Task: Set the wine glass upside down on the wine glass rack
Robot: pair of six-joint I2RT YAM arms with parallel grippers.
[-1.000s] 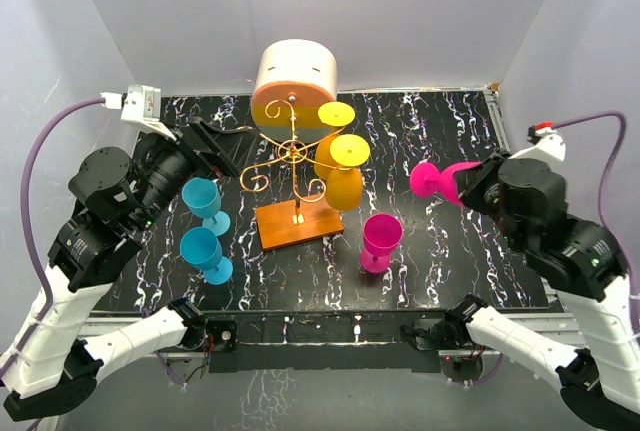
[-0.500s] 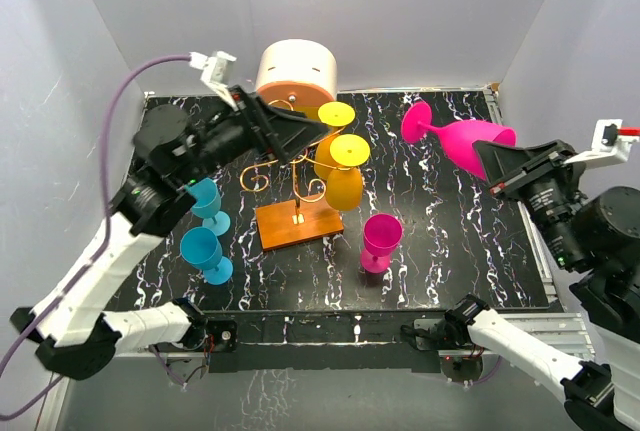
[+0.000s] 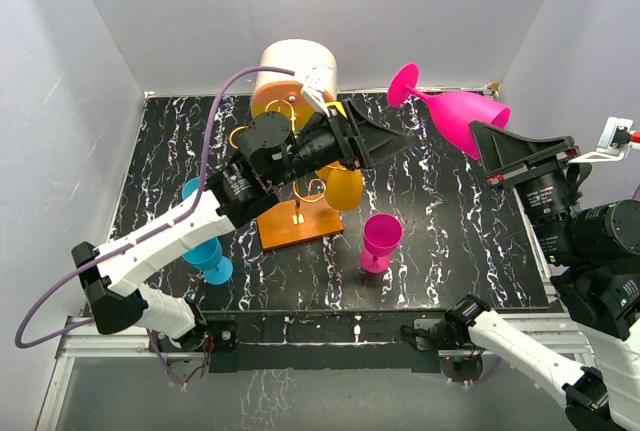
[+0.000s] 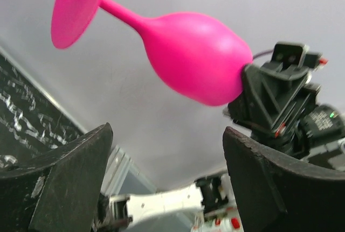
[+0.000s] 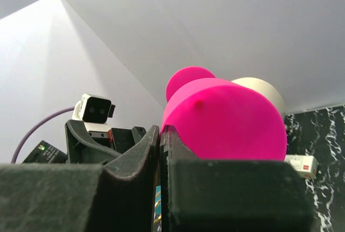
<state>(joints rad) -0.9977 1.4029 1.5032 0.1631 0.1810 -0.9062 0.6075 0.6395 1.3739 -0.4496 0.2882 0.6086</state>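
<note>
My right gripper (image 3: 482,139) is shut on the rim of a pink wine glass (image 3: 462,115) and holds it high at the back right. The glass is tilted, its foot (image 3: 404,82) pointing up and left. The right wrist view shows the fingers (image 5: 137,154) pinching the bowl's wall (image 5: 226,121). My left gripper (image 3: 396,141) is open and empty, stretched across the rack toward the glass but apart from it. In the left wrist view the glass (image 4: 194,62) hangs above the gap between my fingers (image 4: 67,183). The gold wire rack (image 3: 292,183) on its orange base (image 3: 298,225) is mostly hidden under the left arm.
Yellow glasses (image 3: 343,189) hang on the rack. A second pink glass (image 3: 380,241) stands upright right of the base. Two blue glasses (image 3: 206,252) stand at the left, partly hidden. A cream-and-orange cylinder (image 3: 290,63) stands behind the rack.
The left arm has swung from the left side across the rack toward the pink glass. The right gripper has raised the glass and shifted it slightly left.
</note>
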